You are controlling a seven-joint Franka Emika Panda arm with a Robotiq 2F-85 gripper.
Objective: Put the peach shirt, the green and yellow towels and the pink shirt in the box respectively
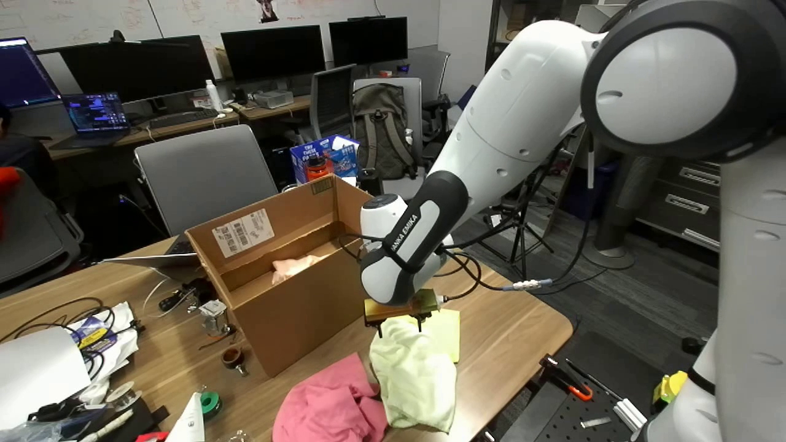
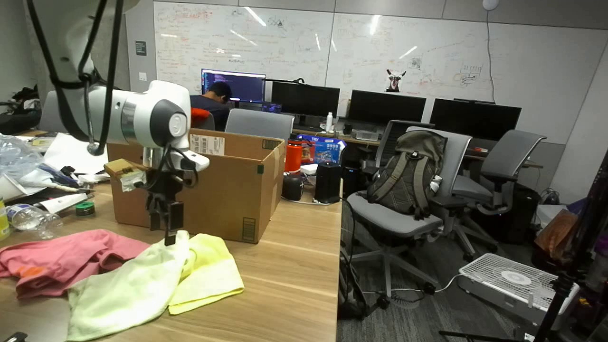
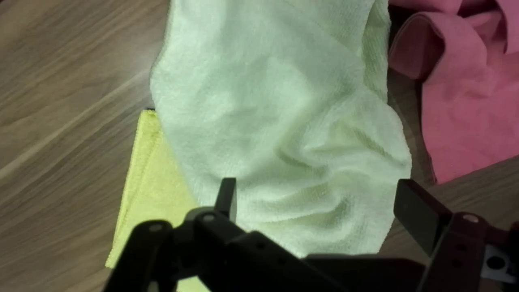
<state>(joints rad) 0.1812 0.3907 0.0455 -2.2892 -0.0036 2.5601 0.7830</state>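
Note:
Inside the cardboard box lies the peach shirt, partly hidden by the near wall. On the table in front of the box, the pale green towel is spread and wrinkled, overlapping part of the yellow towel. Beside the green towel is the crumpled pink shirt, visible in both exterior views as well. My gripper points down over the green towel's end nearest the box, jaws wide apart and holding nothing. In an exterior view the fingertips hang close to the cloth; contact cannot be told.
The box's tall walls stand right behind the gripper. Cables, papers and small parts, including a green tape roll, clutter the table beyond the pink shirt. A red bottle and a black container stand near the box's far end.

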